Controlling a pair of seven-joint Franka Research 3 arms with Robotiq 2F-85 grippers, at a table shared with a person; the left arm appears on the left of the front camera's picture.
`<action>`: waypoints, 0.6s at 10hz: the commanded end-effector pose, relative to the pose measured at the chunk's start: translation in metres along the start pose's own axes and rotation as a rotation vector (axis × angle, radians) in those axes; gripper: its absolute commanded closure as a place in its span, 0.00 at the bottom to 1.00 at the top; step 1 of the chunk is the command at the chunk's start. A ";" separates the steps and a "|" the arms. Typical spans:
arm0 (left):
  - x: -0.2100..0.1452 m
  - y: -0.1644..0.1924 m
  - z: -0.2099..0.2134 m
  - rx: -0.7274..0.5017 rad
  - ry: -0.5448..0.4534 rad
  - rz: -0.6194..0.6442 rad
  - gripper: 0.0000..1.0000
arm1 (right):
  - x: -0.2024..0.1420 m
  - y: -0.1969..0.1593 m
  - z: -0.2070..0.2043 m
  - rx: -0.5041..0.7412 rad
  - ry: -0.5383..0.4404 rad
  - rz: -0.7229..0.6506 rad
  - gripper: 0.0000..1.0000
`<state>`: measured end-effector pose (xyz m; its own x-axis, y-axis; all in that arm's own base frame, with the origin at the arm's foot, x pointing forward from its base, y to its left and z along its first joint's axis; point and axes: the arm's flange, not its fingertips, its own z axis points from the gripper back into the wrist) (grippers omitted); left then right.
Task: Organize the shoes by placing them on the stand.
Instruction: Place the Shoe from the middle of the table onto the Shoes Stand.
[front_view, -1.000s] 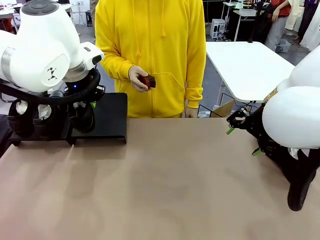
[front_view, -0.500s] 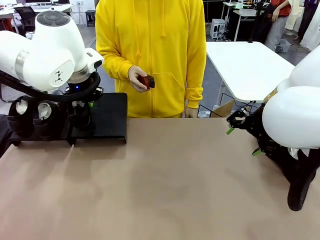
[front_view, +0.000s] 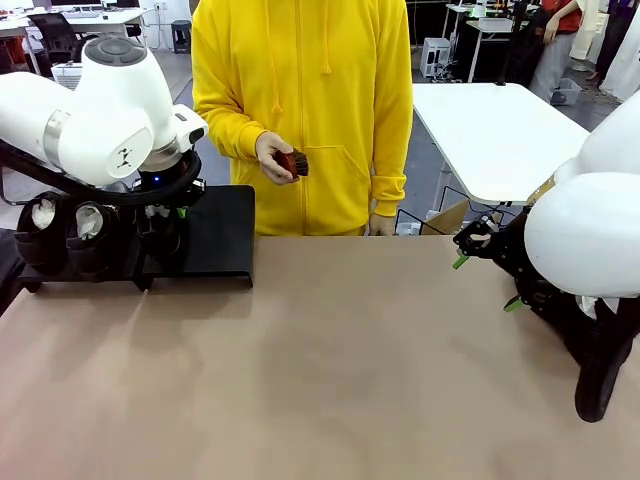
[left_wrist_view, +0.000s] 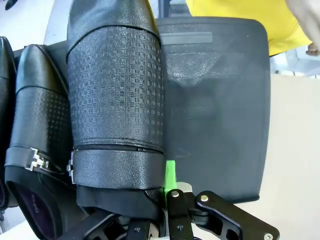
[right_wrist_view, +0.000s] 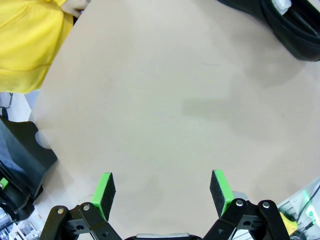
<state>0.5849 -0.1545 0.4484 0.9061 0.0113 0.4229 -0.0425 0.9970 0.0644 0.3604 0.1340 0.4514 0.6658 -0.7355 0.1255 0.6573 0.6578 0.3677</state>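
My left gripper (front_view: 166, 213) is shut on the heel rim of a black shoe (front_view: 163, 240) over the stand (front_view: 222, 240). In the left wrist view, this textured shoe (left_wrist_view: 115, 100) points away from the gripper (left_wrist_view: 161, 181), one green pad (left_wrist_view: 170, 175) outside its rim. I cannot tell whether its sole touches the platform (left_wrist_view: 215, 110). Two other shoes (front_view: 40, 238) (front_view: 86, 238) with white stuffing stand to its left on the stand. A further shoe (front_view: 600, 370) lies on the table under my right arm. My right gripper (front_view: 487, 282) (right_wrist_view: 162, 190) hangs open over bare table.
A person in a yellow hoodie stands at the far edge holding a small reddish-brown brush (front_view: 293, 162). The right half of the stand's platform is bare. The brown tabletop (front_view: 330, 350) stretches between the arms. A white table (front_view: 495, 130) stands behind on the right.
My left arm has shifted right and back, and the held shoe has sunk lower over the stand. The right arm and the person have stayed still.
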 end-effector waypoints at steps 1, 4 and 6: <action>0.003 -0.002 -0.001 0.049 -0.026 0.011 1.00 | 0.003 0.000 0.000 0.005 -0.012 0.022 0.00; 0.004 -0.002 -0.010 0.077 -0.031 0.007 1.00 | 0.003 0.000 0.000 0.005 -0.012 0.022 0.00; 0.007 -0.003 -0.014 0.095 -0.034 0.009 1.00 | 0.003 0.000 0.000 0.005 -0.012 0.022 0.00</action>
<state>0.5905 -0.1517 0.4342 0.9040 0.0002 0.4275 -0.0569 0.9912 0.1199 0.3604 0.1340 0.4514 0.6658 -0.7355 0.1254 0.6573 0.6578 0.3677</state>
